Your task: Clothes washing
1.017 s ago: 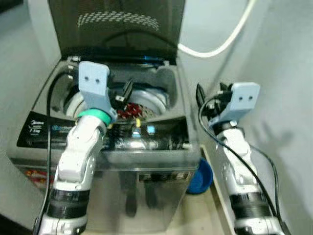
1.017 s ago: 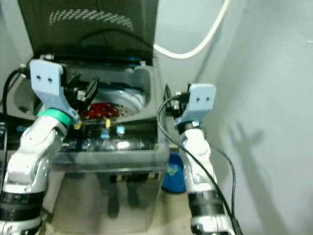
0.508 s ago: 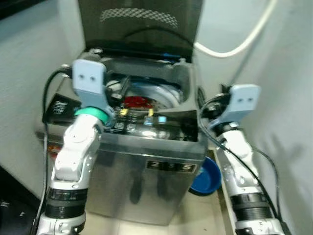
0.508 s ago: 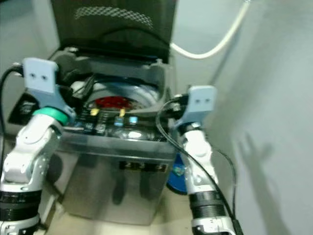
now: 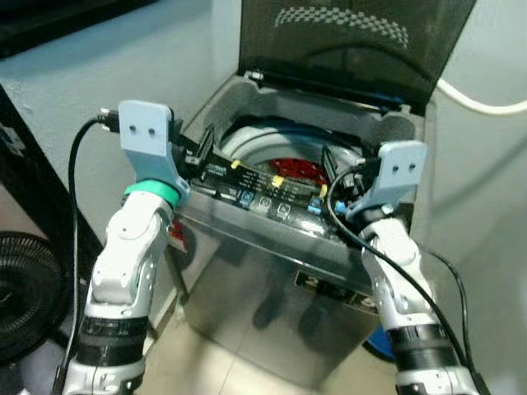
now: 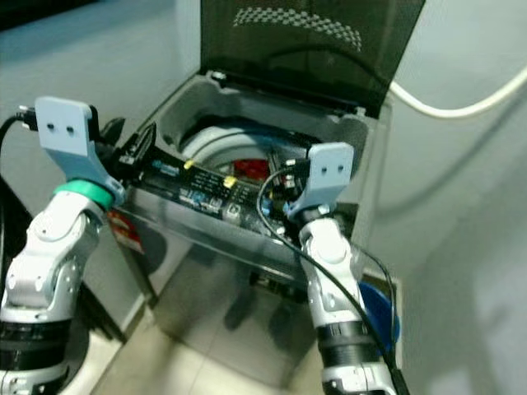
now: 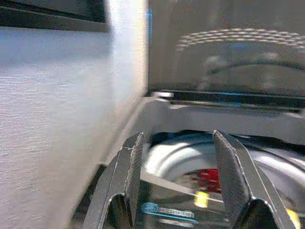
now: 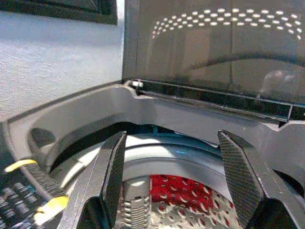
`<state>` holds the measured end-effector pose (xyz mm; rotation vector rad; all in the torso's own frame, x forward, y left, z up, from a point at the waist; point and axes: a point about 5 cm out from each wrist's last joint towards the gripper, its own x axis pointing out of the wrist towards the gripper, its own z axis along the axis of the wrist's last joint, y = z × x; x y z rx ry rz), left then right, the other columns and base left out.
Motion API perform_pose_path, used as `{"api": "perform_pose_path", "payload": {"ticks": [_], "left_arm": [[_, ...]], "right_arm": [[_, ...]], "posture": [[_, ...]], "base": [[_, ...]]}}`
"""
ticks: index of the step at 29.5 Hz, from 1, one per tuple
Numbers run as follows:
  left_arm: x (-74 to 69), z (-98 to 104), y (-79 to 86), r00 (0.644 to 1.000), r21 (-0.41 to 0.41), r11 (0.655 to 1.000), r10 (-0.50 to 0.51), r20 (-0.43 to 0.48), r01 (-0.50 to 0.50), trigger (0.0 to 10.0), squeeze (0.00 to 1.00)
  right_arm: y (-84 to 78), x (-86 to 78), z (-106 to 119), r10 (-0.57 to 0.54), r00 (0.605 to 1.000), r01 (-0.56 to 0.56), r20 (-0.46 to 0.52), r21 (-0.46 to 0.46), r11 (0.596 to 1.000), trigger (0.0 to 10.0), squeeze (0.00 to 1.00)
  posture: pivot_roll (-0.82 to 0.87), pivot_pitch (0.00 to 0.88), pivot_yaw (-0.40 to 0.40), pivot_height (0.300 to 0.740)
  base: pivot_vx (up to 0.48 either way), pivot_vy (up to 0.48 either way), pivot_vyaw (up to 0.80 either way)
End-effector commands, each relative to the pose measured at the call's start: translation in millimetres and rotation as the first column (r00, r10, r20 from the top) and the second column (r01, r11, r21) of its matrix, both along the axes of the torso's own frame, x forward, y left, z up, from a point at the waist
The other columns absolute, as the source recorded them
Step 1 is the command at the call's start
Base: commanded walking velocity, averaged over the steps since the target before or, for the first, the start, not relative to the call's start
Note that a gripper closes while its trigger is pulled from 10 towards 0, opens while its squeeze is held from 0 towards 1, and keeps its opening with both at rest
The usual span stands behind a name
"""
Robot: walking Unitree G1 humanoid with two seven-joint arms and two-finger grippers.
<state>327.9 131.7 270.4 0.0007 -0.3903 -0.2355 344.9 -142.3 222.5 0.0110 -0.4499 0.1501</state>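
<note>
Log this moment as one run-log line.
washer: lid up | drum: red item inside | left gripper: open, above panel | right gripper: open, above drum

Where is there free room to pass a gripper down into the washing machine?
The free way is the round drum opening, bordered by the raised lid behind and the control panel in front. At its bottom lies a red item. The panel edge is crowded: the left gripper and right gripper, fingers open, hover there.

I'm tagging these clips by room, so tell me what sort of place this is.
Probably a home laundry corner. A top-loading washing machine stands against a plain wall with its lid raised, something red lies in the drum, and a white hose runs along the wall behind it.
</note>
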Motion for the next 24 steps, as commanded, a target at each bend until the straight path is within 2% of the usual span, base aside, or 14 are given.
{"api": "perform_pose_path", "payload": {"ticks": [1, 9, 24], "left_arm": [[0.8, -4.4, 5.7, 1.000, 0.001, 1.000, 0.021, -0.015, -0.021, 10.0, 0.00], [1.4, -7.4, 13.0, 0.999, 0.017, 0.999, 0.041, -0.024, -0.041, 10.0, 0.00], [0.5, -8.6, 14.9, 0.998, 0.024, 0.998, 0.050, -0.027, -0.050, 10.0, 0.00]], "right_arm": [[5.1, -1.0, -1.5, 0.025, 1.000, -0.025, -0.007, 0.007, 1.000, 10.0, 0.00], [5.0, -1.7, -2.8, 0.024, 1.000, -0.024, -0.011, 0.011, 1.000, 10.0, 0.00], [6.2, -1.9, -3.1, 0.035, 0.999, -0.035, -0.015, 0.010, 0.999, 10.0, 0.00]], "posture": [[0.09, 0.027, 0.004, 0.740], [0.09, 0.029, 0.005, 0.740], [0.09, 0.030, 0.004, 0.740]], "base": [[0.000, 0.000, 0.80], [0.000, 0.000, 0.80], [0.000, 0.000, 0.80]]}}
